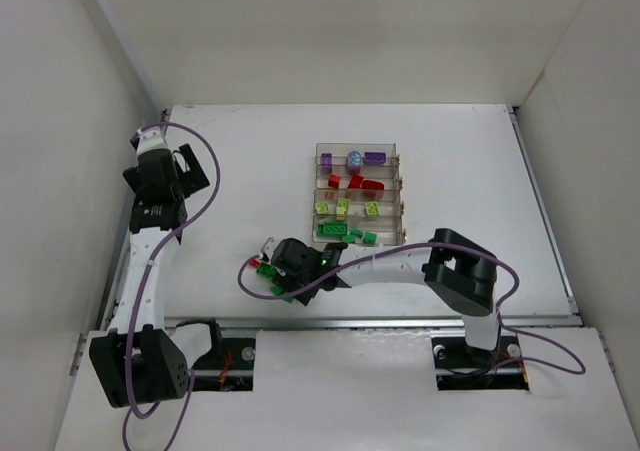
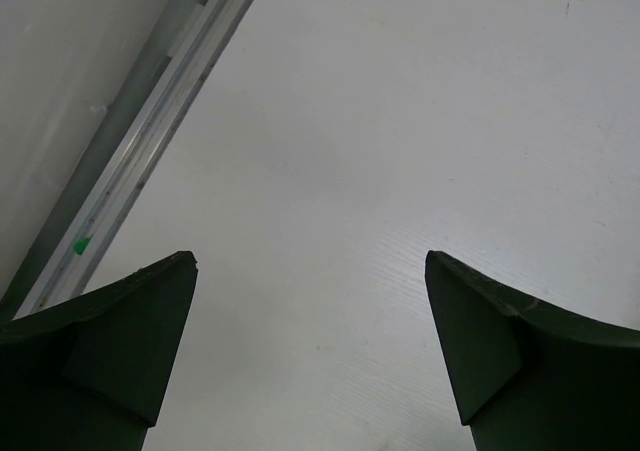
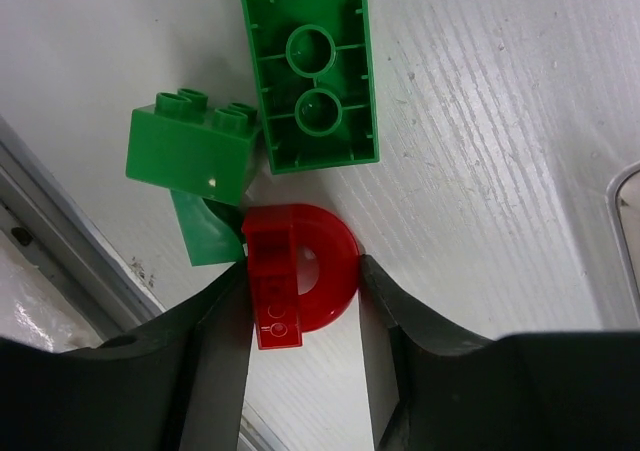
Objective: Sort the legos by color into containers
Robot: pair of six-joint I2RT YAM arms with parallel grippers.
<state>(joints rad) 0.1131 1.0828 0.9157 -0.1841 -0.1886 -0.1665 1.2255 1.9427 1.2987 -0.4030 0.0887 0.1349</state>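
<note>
A red half-round lego [image 3: 300, 271] lies on the white table, and my right gripper [image 3: 302, 271] is shut on it, one finger pressing each side. Just beyond it lie green legos: an upturned brick [image 3: 312, 76], a small brick [image 3: 190, 146] and a thin slope piece [image 3: 205, 233]. From above, this right gripper [image 1: 283, 271] sits near the table's front edge, with green legos [image 1: 266, 268] beside it. The clear tray [image 1: 401, 196] holds purple [image 1: 374, 158], red [image 1: 357, 181], lime [image 1: 343, 209] and dark green [image 1: 333, 232] legos in separate rows. My left gripper [image 2: 310, 261] is open over bare table.
The left arm's gripper [image 1: 182, 166] stays at the table's left side, next to the metal rail [image 2: 150, 141] and the side wall. Another metal rail [image 3: 60, 226] runs along the table's front edge, close to my right fingers. White walls enclose the table.
</note>
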